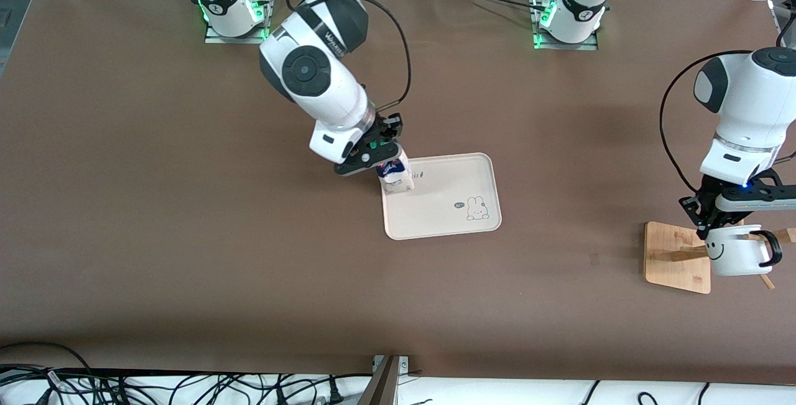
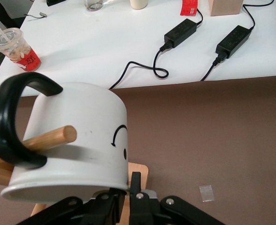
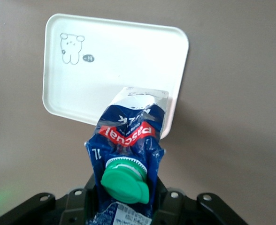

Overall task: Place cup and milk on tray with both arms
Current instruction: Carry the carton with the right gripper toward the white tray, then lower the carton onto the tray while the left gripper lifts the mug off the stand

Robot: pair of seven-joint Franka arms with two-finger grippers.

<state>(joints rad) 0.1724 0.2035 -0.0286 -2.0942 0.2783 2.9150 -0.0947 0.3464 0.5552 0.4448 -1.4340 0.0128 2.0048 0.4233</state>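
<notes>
My right gripper is shut on the milk carton and holds it tilted over the rim of the cream tray at the end toward the right arm. In the right wrist view the carton with its green cap fills the jaws, with the tray below it. My left gripper is shut on the rim of the white smiley cup, held on its side over the wooden rack. In the left wrist view a wooden peg passes through the cup's black handle.
The wooden rack stands at the left arm's end of the brown table. In the left wrist view a white bench past the table edge carries power adapters and a plastic drink cup. A small piece of tape lies on the table.
</notes>
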